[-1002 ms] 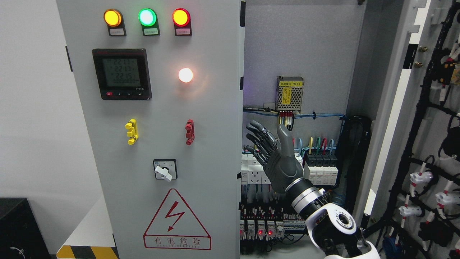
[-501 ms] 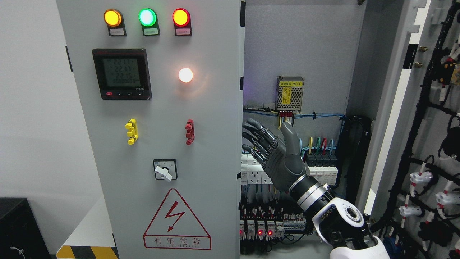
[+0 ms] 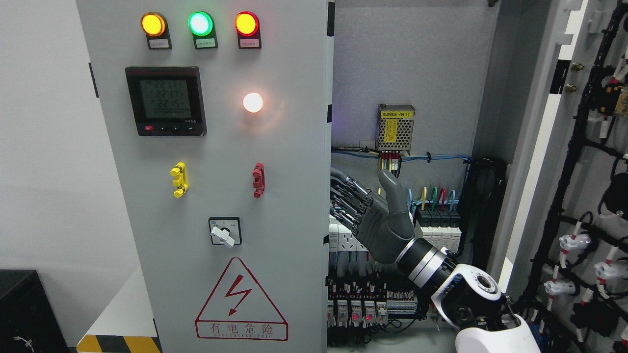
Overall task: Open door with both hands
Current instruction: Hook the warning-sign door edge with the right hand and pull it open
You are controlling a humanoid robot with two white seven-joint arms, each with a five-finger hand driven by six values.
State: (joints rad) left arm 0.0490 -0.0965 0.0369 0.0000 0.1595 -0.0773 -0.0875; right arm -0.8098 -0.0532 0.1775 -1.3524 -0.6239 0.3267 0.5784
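Observation:
The cabinet's left door [image 3: 221,147] is a grey panel with three lamps, a meter and a warning triangle, and it stands across the left half of the cabinet. The right door [image 3: 588,147] is swung wide open at the right, its inner side showing black wiring. My right hand [image 3: 360,189] comes up from the lower right inside the opening. Its fingers [image 3: 353,196] stretch left to the left door's free edge [image 3: 327,196], and their tips are hidden behind that edge. The thumb [image 3: 392,189] points up. The hand holds nothing. The left arm is out of view.
Inside the cabinet are a perforated power module [image 3: 395,128], a row of breakers [image 3: 436,225], blue cables and terminal blocks [image 3: 363,306] close behind the hand. A black box [image 3: 29,309] sits at the lower left. Connectors hang on the open door [image 3: 574,242].
My right hand has moved left; its fingertips, earlier visible beside the left door's edge, are now behind it. The forearm has shifted slightly right and up.

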